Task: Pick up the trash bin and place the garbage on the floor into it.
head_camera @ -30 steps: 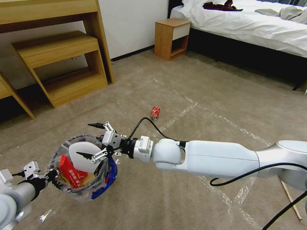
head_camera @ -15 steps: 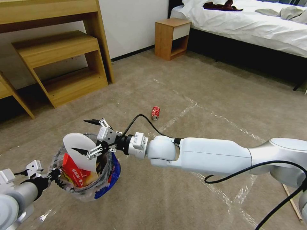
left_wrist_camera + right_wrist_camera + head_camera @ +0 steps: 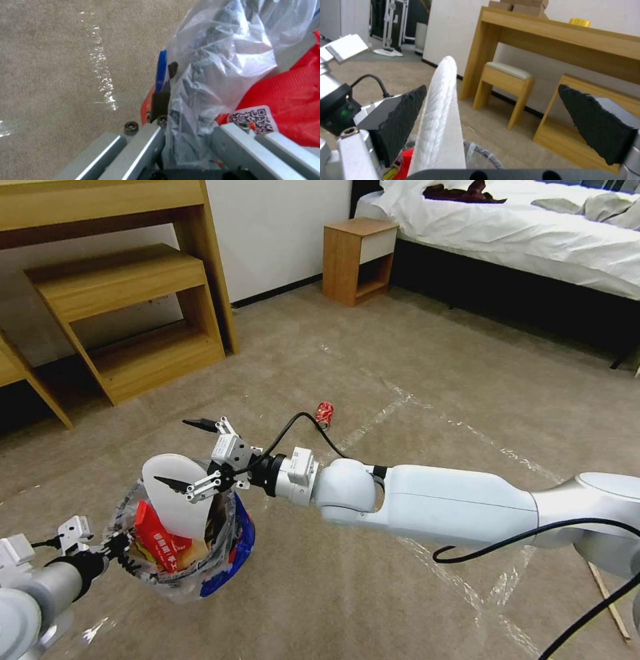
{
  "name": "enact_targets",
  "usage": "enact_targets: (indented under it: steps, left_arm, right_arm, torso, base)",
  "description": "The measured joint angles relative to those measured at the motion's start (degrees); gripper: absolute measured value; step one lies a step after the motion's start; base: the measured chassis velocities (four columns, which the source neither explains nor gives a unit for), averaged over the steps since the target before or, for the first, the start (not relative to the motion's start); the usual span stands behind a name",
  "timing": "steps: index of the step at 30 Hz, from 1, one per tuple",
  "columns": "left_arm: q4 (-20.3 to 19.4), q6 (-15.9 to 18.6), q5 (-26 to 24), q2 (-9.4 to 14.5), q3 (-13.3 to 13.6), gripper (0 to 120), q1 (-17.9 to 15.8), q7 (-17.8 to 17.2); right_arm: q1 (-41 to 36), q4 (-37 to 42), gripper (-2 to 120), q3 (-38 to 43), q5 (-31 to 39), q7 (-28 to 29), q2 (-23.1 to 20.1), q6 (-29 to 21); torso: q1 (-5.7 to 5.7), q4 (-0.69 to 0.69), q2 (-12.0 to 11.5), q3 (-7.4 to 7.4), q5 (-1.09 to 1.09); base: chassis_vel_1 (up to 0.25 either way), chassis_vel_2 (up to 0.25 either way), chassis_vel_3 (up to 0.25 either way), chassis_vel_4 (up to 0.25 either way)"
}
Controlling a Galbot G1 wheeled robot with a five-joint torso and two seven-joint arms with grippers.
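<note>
The left gripper [image 3: 110, 551] is pinching the trash bin [image 3: 183, 543] by its bagged rim, holding it off the floor [image 3: 400, 347]. The right gripper [image 3: 190, 457], spread wide, is hovering at a white insole [image 3: 175, 503] standing in the bin; it looks light and bendy, best taken by its edge. The head view is showing a red can [image 3: 325, 415] lying well apart; the right wrist view is showing one pad [image 3: 403, 120] close to the insole.

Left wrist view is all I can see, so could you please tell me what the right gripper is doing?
Observer: The right gripper is open above the trash bin, with a white insole between its fingers.
Operator: Is the insole inside the bin?
Observer: Its lower end is in the bin; its upper end sticks up above the rim.
Operator: Is any litter left outside?
Observer: Yes, a red can lies on the floor beyond the bin.
</note>
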Motion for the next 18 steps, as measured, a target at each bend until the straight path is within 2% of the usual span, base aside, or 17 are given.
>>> enact_targets:
  steps: [18]
  left_arm:
    - [0.05, -0.15, 0.44, -0.48, 0.44, 0, -0.2, 0.02]
  right_arm:
    - [-2.32, 0.7, 100, 1.81, 1.8, -0.48, 0.12, 0.65]
  torso:
    - [0.0, 0.0, 0.0, 0.0, 0.0]
  base:
    - [0.0, 0.0, 0.0, 0.0]
